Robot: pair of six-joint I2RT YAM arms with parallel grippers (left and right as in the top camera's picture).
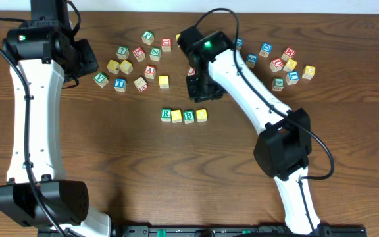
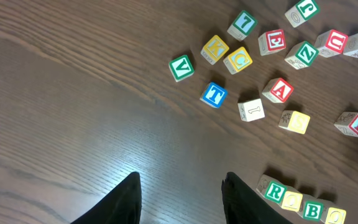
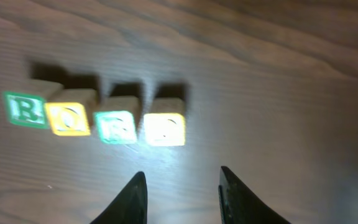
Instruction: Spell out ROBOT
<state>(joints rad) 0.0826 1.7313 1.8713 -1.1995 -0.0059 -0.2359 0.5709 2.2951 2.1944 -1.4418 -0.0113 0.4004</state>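
Note:
Four cubes stand in a row mid-table: green-framed R (image 1: 166, 115), a yellow-faced cube (image 1: 177, 116), green-framed B (image 1: 189, 117) and a second yellow-faced cube (image 1: 201, 115). The right wrist view shows the same row, blurred, from R (image 3: 25, 109) to the last yellow cube (image 3: 165, 129). My right gripper (image 3: 182, 186) hovers just behind the row's right end (image 1: 199, 91), open and empty. The blue-framed T (image 1: 120, 83) lies loose at the back left, also seen as the T (image 2: 214, 94) in the left wrist view. My left gripper (image 2: 180, 186) is open over bare wood, left of the T (image 1: 87, 62).
Loose letter cubes are scattered behind the row: one cluster at the back left (image 1: 139, 54), another at the back right (image 1: 285, 64). A lone yellow cube (image 1: 164, 81) and a red-lettered cube (image 1: 191, 70) lie near my right gripper. The right arm (image 1: 255, 99) crosses the table's right half.

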